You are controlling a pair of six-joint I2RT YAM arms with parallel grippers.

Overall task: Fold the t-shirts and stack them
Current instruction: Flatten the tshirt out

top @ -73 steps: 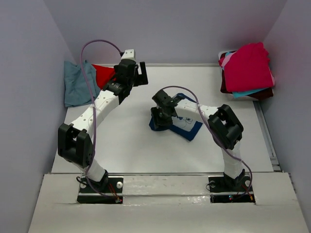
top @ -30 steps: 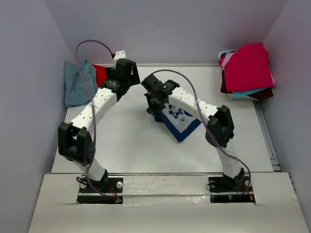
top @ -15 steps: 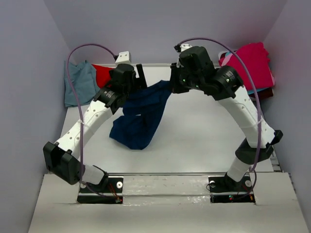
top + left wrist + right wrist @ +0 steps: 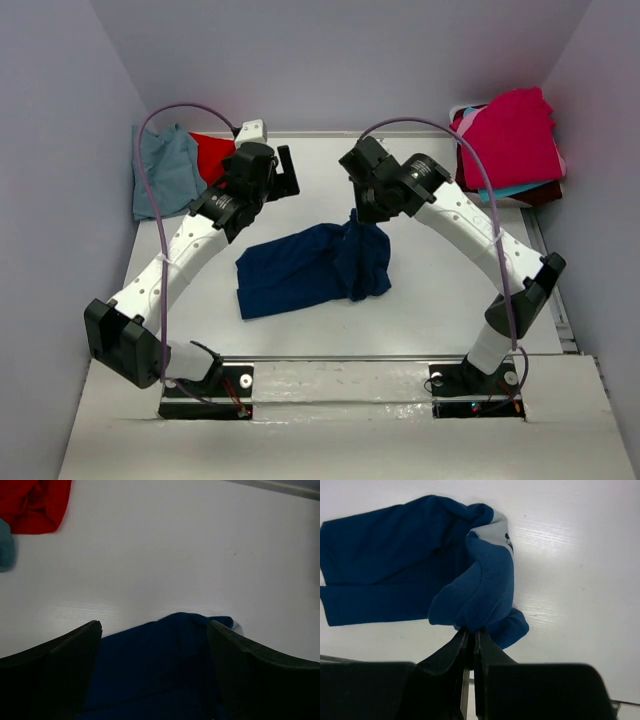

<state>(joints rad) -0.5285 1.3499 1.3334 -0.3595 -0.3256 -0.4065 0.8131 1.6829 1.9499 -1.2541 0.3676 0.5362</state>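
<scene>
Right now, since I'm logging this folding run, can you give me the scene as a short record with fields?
navy tee: rumpled, lying mid-table, right end lifted
right gripper: shut on a bunch of the navy tee's cloth
left gripper: open, holding nothing, over the navy tee's far edge
stack: far right corner, magenta tee on top
far left corner: blue-grey tee and red tee, loose

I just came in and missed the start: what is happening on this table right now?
The right gripper is shut on a bunched part of the navy t-shirt, holding it raised; the rest lies on the table. The left gripper hovers open by the shirt's far edge, empty. A stack of tees sits far right; a blue-grey tee and red tee lie far left.
</scene>
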